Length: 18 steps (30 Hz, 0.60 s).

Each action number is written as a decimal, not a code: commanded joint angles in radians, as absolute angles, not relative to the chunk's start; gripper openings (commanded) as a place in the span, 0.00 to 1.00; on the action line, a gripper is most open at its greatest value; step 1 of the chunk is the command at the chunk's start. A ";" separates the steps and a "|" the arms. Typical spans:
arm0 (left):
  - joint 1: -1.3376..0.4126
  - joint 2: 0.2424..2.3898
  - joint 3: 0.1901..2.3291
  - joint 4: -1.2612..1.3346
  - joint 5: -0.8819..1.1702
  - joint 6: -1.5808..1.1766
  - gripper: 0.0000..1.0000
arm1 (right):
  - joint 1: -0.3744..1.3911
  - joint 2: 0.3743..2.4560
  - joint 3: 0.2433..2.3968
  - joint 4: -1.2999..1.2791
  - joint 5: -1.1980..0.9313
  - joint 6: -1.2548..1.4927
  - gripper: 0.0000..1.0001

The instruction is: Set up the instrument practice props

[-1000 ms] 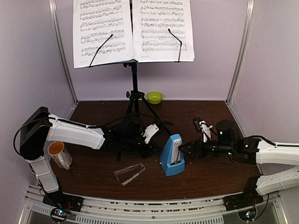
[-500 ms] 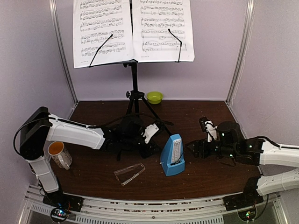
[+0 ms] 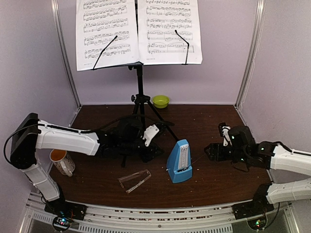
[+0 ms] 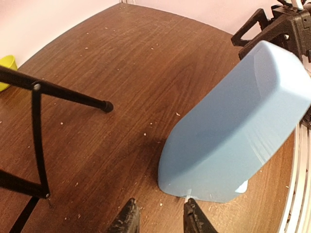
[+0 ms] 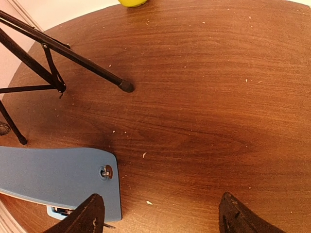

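Observation:
The black music stand (image 3: 140, 99) stands at the back on its tripod, with two white sheet-music pages (image 3: 138, 31) on its desk. The blue metronome (image 3: 180, 162) stands upright at mid-table. Its clear cover (image 3: 134, 179) lies apart on the wood to its left. My left gripper (image 3: 155, 150) sits just left of the metronome (image 4: 233, 141), and its open jaws (image 4: 160, 221) hold nothing. My right gripper (image 3: 210, 151) is to the right of the metronome (image 5: 53, 177), apart from it. It (image 5: 163, 216) is wide open and empty.
A white-and-orange mug (image 3: 60, 161) stands at the near left by the left arm's base. A lime-green bowl (image 3: 161, 101) sits at the back wall. Tripod legs (image 4: 68, 92) (image 5: 73, 56) spread over the table behind both grippers. Walls close in the sides.
My right gripper has drawn back to the right, away from the metronome, staying open. My left arm has shifted slightly left. The metronome and cover have not moved.

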State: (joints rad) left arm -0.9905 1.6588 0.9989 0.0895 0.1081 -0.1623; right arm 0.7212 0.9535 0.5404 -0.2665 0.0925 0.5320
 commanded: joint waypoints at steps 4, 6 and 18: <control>-0.968 1.519 0.895 0.127 0.033 -0.228 0.33 | 0.617 0.907 0.693 -0.347 0.065 0.501 0.92; -0.962 1.480 0.864 0.127 0.012 -0.240 0.33 | 0.568 0.907 0.722 -0.350 0.018 0.486 0.97; -0.897 1.213 0.815 -0.019 -0.133 -0.235 0.34 | 0.351 0.982 0.921 -0.386 -0.223 0.390 1.00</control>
State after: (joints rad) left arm -0.9180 1.2816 0.8207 0.0147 -0.0658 -0.2268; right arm 0.3870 0.9783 0.8627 -0.3733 -0.1268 0.4343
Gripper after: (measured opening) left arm 0.337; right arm 0.999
